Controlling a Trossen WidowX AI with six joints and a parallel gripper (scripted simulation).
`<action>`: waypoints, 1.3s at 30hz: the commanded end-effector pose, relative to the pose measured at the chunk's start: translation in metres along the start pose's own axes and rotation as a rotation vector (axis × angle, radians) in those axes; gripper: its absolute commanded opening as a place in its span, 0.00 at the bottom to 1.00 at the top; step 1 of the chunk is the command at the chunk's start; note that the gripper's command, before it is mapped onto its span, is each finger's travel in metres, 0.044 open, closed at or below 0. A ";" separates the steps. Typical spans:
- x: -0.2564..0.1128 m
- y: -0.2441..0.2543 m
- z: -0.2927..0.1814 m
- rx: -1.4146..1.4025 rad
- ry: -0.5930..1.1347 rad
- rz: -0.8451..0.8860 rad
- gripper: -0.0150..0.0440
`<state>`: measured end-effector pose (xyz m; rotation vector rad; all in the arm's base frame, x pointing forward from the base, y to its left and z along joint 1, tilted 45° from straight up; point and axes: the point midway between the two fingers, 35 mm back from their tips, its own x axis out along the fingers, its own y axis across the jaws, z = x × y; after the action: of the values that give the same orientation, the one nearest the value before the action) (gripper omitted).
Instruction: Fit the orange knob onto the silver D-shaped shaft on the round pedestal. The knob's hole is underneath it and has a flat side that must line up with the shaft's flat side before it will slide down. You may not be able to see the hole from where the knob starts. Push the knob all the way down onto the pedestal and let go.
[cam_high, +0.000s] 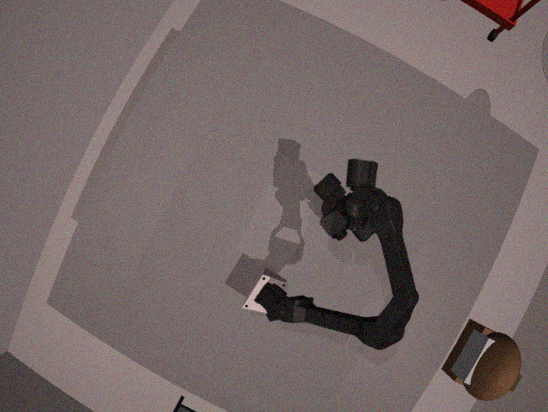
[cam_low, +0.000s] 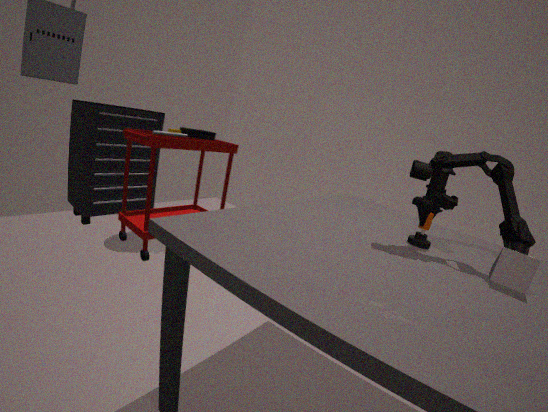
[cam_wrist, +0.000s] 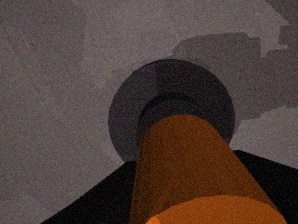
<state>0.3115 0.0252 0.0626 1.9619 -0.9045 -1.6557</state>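
Note:
The orange knob (cam_low: 427, 221) (cam_wrist: 180, 155) is held between the fingers of my gripper (cam_low: 424, 220) (cam_wrist: 183, 165). The gripper is shut on the knob's sides and stands over the pedestal. The dark round pedestal (cam_low: 419, 242) (cam_wrist: 125, 110) stands on the table under the knob. In the exterior view a small gap shows between the knob's lower end and the pedestal's raised middle, with a short light bit of the shaft in it. In the wrist view the knob covers the shaft. The hole and both flat sides are hidden. In the top view the arm hides knob and pedestal.
The arm's white base plate (cam_high: 253, 298) is at the table's lower left part in the top view. A pale block (cam_low: 515, 272) is by the arm's base in the exterior view. A red cart (cam_low: 180, 142) and a dark drawer cabinet (cam_low: 85, 150) stand beyond the table.

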 end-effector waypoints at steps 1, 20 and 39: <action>0.001 0.000 0.000 0.428 0.001 -0.003 0.25; 0.002 0.003 0.002 1.716 -0.001 -0.003 0.25; -0.002 0.002 0.000 2.598 -0.003 -0.003 0.25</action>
<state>0.3099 0.0225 0.0621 2.6585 -2.9671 -0.5074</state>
